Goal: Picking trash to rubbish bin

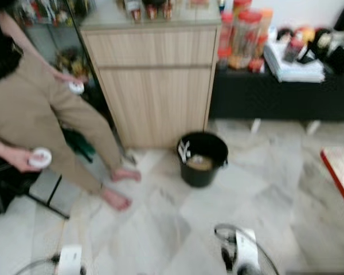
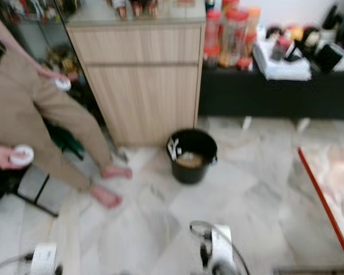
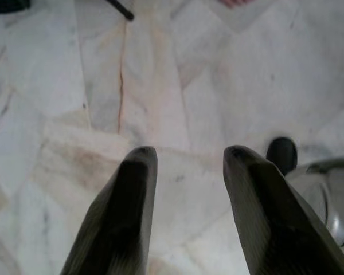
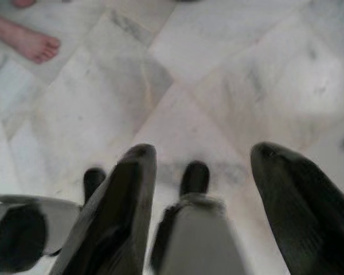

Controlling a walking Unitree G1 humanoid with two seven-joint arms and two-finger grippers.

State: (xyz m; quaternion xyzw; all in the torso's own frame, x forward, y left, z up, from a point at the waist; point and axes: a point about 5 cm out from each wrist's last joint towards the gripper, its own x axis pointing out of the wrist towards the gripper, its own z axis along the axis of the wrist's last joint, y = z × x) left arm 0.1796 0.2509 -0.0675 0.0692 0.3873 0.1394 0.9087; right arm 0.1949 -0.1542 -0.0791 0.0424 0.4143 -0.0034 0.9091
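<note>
I see the black rubbish bin (image 1: 202, 157) standing on the pale marble floor (image 1: 160, 229), just in front of the wooden cabinet (image 1: 155, 86). Inside the bin there is some brownish trash (image 1: 199, 162), and something white (image 1: 184, 151) sticks up at its rim on my left side. The head views are a little blurred.

My left gripper (image 3: 186, 157) points down at the floor, its two black fingers (image 3: 123, 212) spread apart and holding nothing; between them I see only bare tile. My right gripper (image 4: 203, 152) is also spread apart and holds nothing, with floor ahead of its fingers (image 4: 117, 212). Both arms hang low at the bottom of the head views, well apart from the bin, which stands ahead of them.

On my left a person (image 1: 40, 120) in beige trousers sits with bare feet on the floor, near the bin. Each hand holds a small white round thing (image 1: 40, 157). One bare foot (image 4: 26, 40) shows in the right wrist view, apart from the fingers. A low black shelf (image 1: 281, 94) to the right of the cabinet carries jars and papers.
</note>
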